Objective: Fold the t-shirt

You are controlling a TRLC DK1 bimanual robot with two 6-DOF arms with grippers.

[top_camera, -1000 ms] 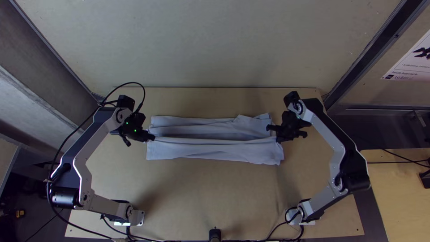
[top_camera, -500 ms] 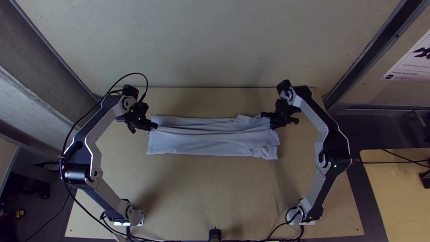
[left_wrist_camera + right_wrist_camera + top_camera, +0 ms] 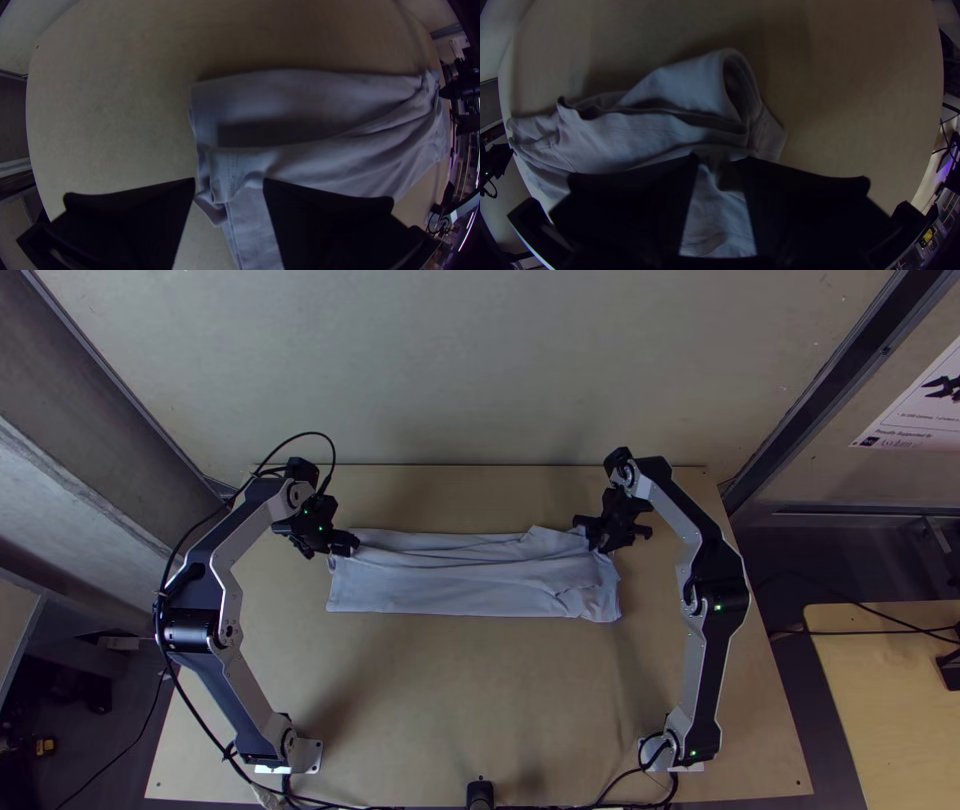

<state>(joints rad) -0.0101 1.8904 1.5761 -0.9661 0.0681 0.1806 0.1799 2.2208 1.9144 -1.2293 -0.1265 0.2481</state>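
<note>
The pale grey-blue t-shirt [image 3: 460, 588] lies as a long folded strip across the table, its layers loosely creased along the far side. My left gripper [image 3: 352, 543] is at its far left corner; in the left wrist view the gripper [image 3: 229, 181] stands open, with the layered end of the shirt [image 3: 320, 165] between and beyond its fingers. At the far right corner is my right gripper [image 3: 588, 532]. The right wrist view shows that gripper [image 3: 717, 159] open over rumpled cloth, beside a looped fold of the shirt [image 3: 680, 85].
Bare wooden table [image 3: 450, 700] stretches between the shirt and the arms' bases. A pale wall [image 3: 480, 370] rises behind the table's far edge. Black cables [image 3: 200, 710] run along the left arm, and a second table [image 3: 890, 700] stands at the right.
Both grippers have moved inward and away from the bases. The shirt's upper layer has shifted toward the far side, narrowing the strip, and its near edge has moved slightly the same way.
</note>
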